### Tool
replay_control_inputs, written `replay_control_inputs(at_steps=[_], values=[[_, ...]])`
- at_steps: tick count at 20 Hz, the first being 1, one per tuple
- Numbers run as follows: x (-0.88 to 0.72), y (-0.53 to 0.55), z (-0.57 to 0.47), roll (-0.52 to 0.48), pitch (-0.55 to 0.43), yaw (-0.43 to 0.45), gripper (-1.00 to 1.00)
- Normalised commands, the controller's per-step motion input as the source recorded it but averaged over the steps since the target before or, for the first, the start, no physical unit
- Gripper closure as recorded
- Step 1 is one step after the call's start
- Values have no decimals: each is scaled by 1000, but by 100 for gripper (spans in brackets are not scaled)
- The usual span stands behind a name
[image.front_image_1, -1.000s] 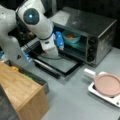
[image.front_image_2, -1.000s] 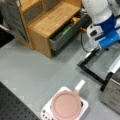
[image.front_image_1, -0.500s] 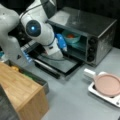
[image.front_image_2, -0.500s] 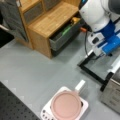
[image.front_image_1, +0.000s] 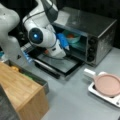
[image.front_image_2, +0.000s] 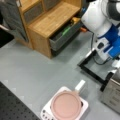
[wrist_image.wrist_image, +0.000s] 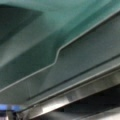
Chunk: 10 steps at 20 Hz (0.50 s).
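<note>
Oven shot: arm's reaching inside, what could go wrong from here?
1. The gripper is at the mouth of the oven, close to the teal bowl; the wrist view is filled by teal, so a knock could tip the bowl.
2. The arm hangs low over the open glass door; any drop may strike it.
3. The open drawer lies near the arm in a front view, so a wide swing back might clip it.

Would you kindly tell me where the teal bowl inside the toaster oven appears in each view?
A front view: the teal bowl sits inside the open toaster oven, right of centre in the upper half, just beyond the gripper.
A front view: not in it; only the toaster oven's corner shows at the right edge.
Wrist view: the bowl's teal wall fills the upper part.
Shared landmark: the pink pan in both front views.
</note>
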Motion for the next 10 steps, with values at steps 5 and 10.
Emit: replay_control_inputs(at_steps=[5, 10], values=[[-12, 182, -141, 125, -89, -30, -100], [31, 49, -53, 50, -134, -81, -100]])
